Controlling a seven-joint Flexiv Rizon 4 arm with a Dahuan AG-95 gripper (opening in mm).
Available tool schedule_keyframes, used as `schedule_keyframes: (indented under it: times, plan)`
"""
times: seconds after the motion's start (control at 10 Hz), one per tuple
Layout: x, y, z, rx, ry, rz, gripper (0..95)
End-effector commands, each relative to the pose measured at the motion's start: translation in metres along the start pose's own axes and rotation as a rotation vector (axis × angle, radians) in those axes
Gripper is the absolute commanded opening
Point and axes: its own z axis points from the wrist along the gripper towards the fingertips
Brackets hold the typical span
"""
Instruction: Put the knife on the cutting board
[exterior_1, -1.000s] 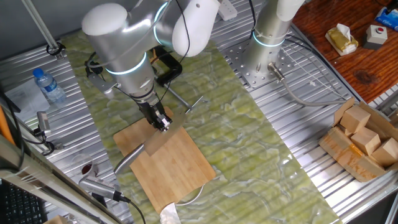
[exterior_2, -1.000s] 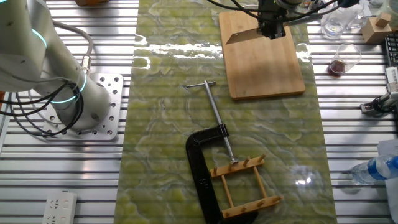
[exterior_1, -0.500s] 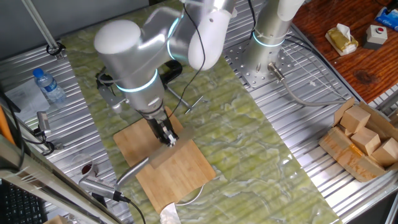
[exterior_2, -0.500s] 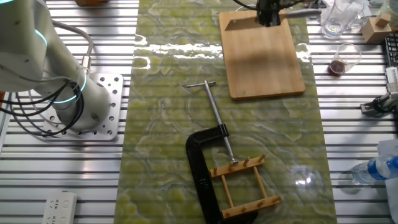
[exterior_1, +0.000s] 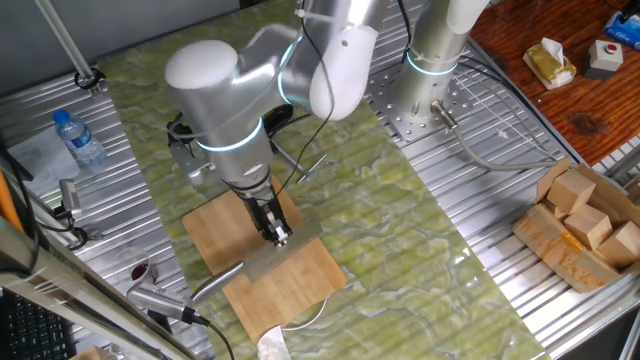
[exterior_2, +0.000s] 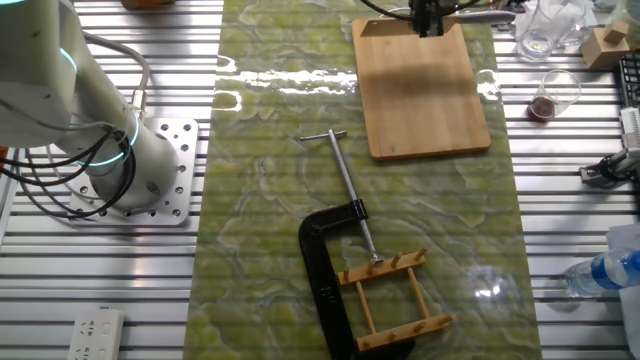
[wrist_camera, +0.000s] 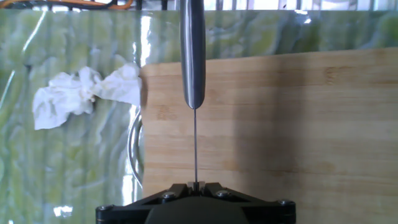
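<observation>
The cutting board (exterior_1: 300, 285) is a light-brown bamboo board lying on the green mat; it also shows in the other fixed view (exterior_2: 425, 95) and fills the hand view (wrist_camera: 286, 130). My gripper (exterior_1: 278, 238) is shut on the knife's blade and holds it over the board. The knife's (exterior_1: 217, 282) curved silver handle sticks out past the board's left edge. In the hand view the knife (wrist_camera: 193, 56) is seen edge-on, its thin blade running down into my gripper (wrist_camera: 196, 185). I cannot tell whether the blade touches the board.
A black C-clamp (exterior_2: 328, 262) and a small wooden peg rack (exterior_2: 395, 300) lie on the mat. A crumpled white tissue (wrist_camera: 78, 96) lies by the board's end. A glass with red liquid (exterior_2: 548, 97), a water bottle (exterior_1: 78, 138) and a box of wooden blocks (exterior_1: 585, 225) stand around.
My gripper has carried the knife along the board towards its tissue end, so the blade now sits further over the board. The grip has not changed.
</observation>
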Motion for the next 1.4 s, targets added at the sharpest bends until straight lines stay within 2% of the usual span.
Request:
schedule_keyframes:
  times: [0.1, 0.4, 0.7, 1.0, 1.2, 1.4]
  plan:
    - [0.000, -0.001, 0.004, -0.109, -0.017, -0.011, 0.0]
    - [0.000, -0.003, 0.009, -0.133, -0.023, -0.028, 0.0]
    - [0.000, -0.007, 0.016, -0.169, -0.030, -0.042, 0.0]
    - [-0.001, -0.010, 0.022, -0.221, -0.037, -0.028, 0.0]
    - [-0.001, -0.011, 0.024, -0.270, -0.036, 0.010, 0.0]
    - [-0.001, -0.012, 0.026, -0.285, -0.037, 0.013, 0.0]
